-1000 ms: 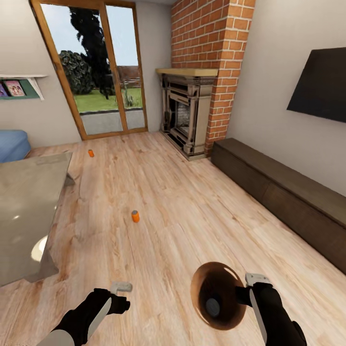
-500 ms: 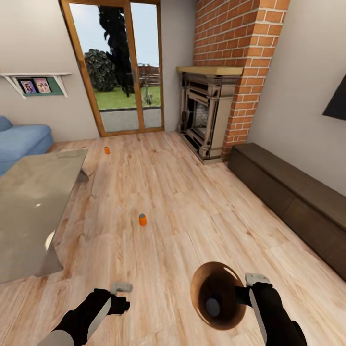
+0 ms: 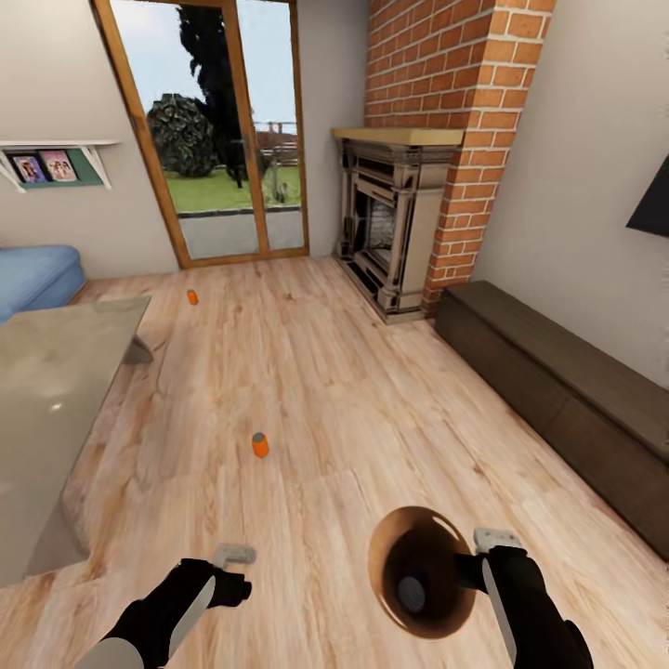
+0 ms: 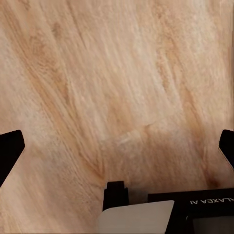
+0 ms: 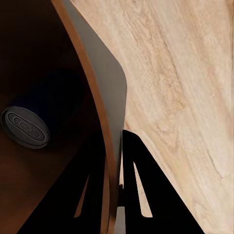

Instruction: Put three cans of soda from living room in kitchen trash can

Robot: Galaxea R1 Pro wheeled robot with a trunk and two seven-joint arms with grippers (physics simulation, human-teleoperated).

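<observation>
**Robot carries bin across living room floor, two cans ahead**

The right arm reaches forward low in the head view, its right gripper (image 3: 467,569) clamped on the rim of the copper-brown tash can (image 3: 420,571), one finger (image 5: 141,195) outside the wall and the other inside. The bin tilts with its dark mouth towards the camera; a grey can end (image 5: 25,127) lies at its bottom. The left arm is bent forward beside it, the left gripper (image 4: 117,146) spread wide and empty over bare boards, its dark fingertips at opposite edges of the wrist view.

On the pale wood floor (image 3: 353,418) one orange soda can (image 3: 260,445) stands upright ahead of the left arm, well apart from it. A second can (image 3: 192,297) stands farther off, near the wood-framed glass doors (image 3: 218,130). A glass coffee table (image 3: 56,390) and blue sofa (image 3: 32,279) lie to the left; the red-brick fireplace (image 3: 409,204) and a long dark bench (image 3: 557,390) line the right wall.
</observation>
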